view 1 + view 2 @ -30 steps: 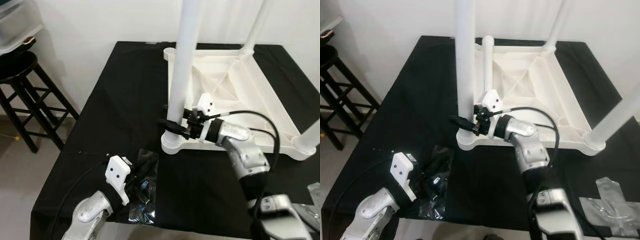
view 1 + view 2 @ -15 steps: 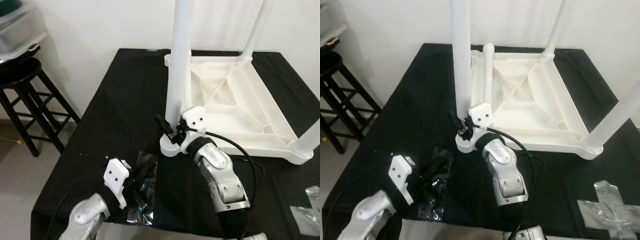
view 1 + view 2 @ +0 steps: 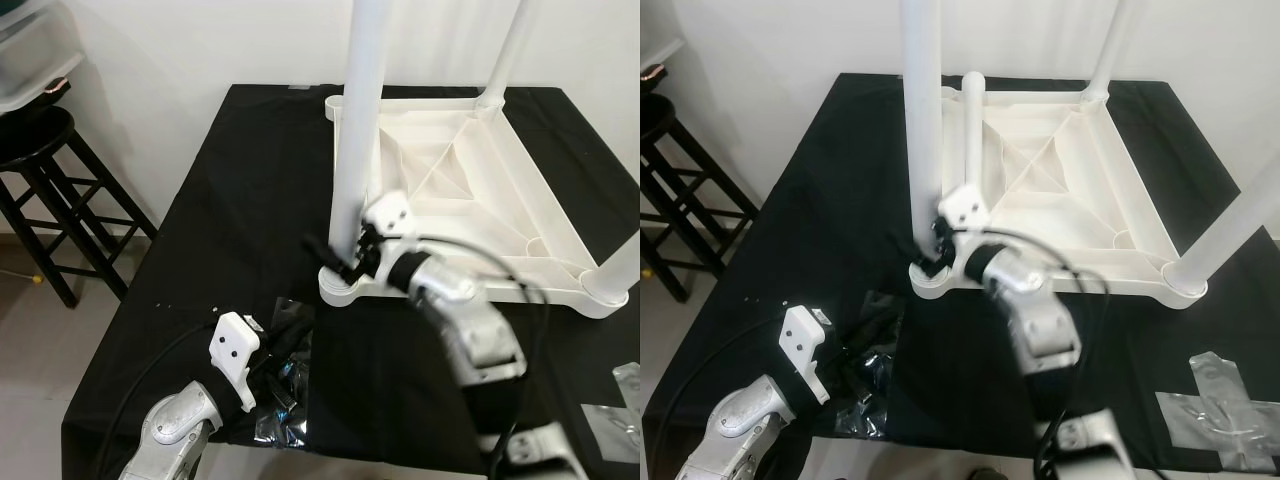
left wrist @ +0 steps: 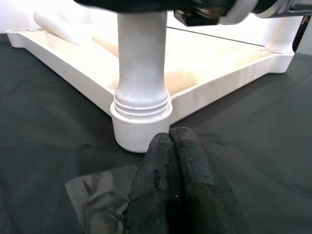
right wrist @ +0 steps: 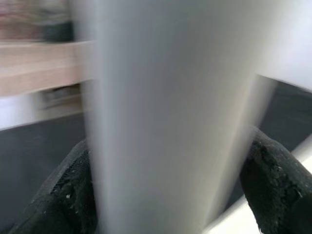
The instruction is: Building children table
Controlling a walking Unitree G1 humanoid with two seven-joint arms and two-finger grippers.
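Note:
A white plastic children's table [image 3: 565,290] lies upside down on a black cloth. Three white legs stand up from its corners. The near-left leg [image 3: 358,120] sits in its corner socket [image 4: 140,129]. My right gripper [image 3: 343,258] is open around this leg just above the socket. One black finger [image 5: 63,195] shows on each side of the leg [image 5: 165,112]. My left gripper [image 3: 285,350] rests shut on a crumpled clear plastic bag [image 3: 285,395] near the cloth's front edge, a little short of the socket. Its fingertips [image 4: 175,180] press together with nothing between them.
A black wooden stool [image 3: 40,150] stands on the floor to the left, with a clear bin [image 3: 30,50] above it. A white wall runs behind the table. Grey plastic scraps [image 3: 1220,400] lie on the cloth at the near right.
My right forearm has swung around the near-left leg while its gripper stays at the leg's base. The head camera has shifted a little. My left gripper has not moved.

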